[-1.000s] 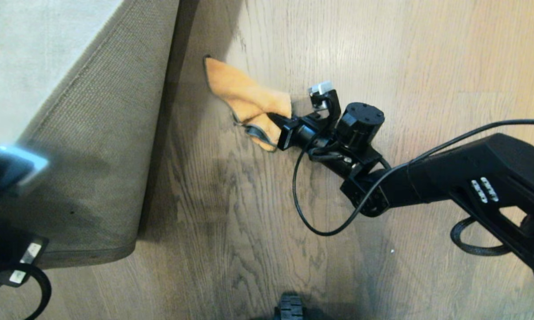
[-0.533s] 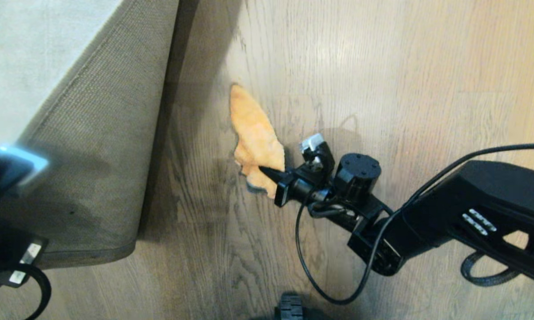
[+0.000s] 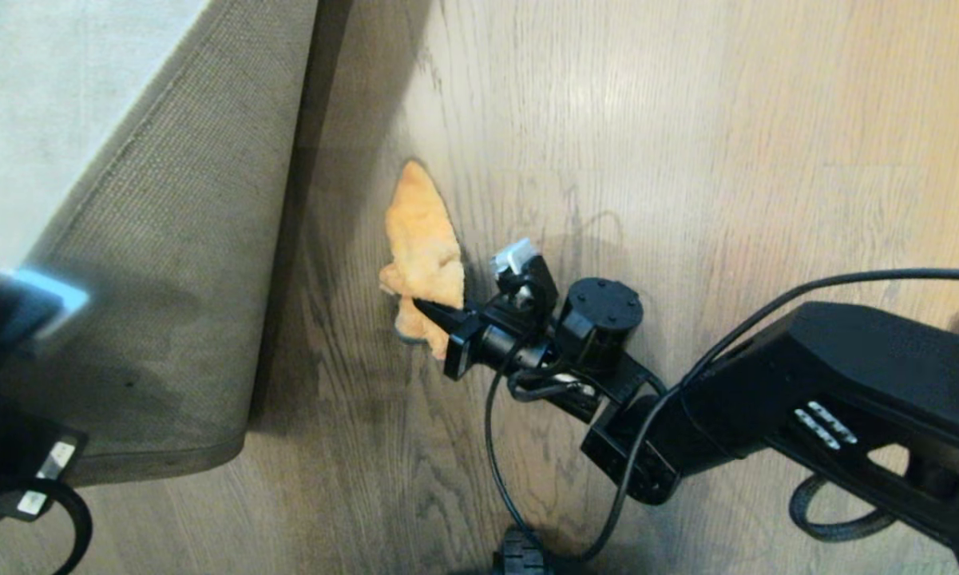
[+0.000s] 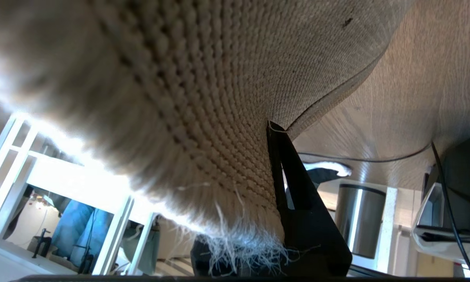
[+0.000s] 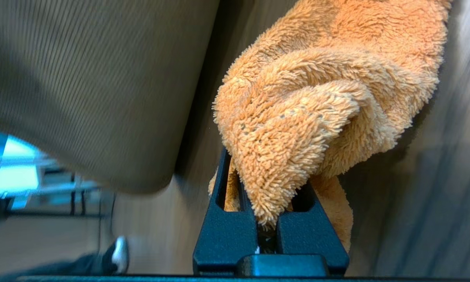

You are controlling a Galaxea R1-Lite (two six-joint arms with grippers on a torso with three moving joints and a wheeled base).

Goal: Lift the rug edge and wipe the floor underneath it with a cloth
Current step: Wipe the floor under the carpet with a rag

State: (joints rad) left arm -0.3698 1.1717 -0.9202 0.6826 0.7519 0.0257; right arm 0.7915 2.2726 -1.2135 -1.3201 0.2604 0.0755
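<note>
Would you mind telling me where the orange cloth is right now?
In the head view the cloth lies mid-frame on the floor, pinched by the right gripper, just right of the lifted rug edge.

The rug edge (image 3: 168,263) is folded up off the floor (image 3: 687,160) on the left, its underside facing up, pinched by the left end effector (image 4: 276,164). The cloth (image 3: 423,247) lies on the bare floor just right of the fold, apart from it. The right end effector (image 3: 439,313) grips the cloth's near end, reaching in from the right.
</note>
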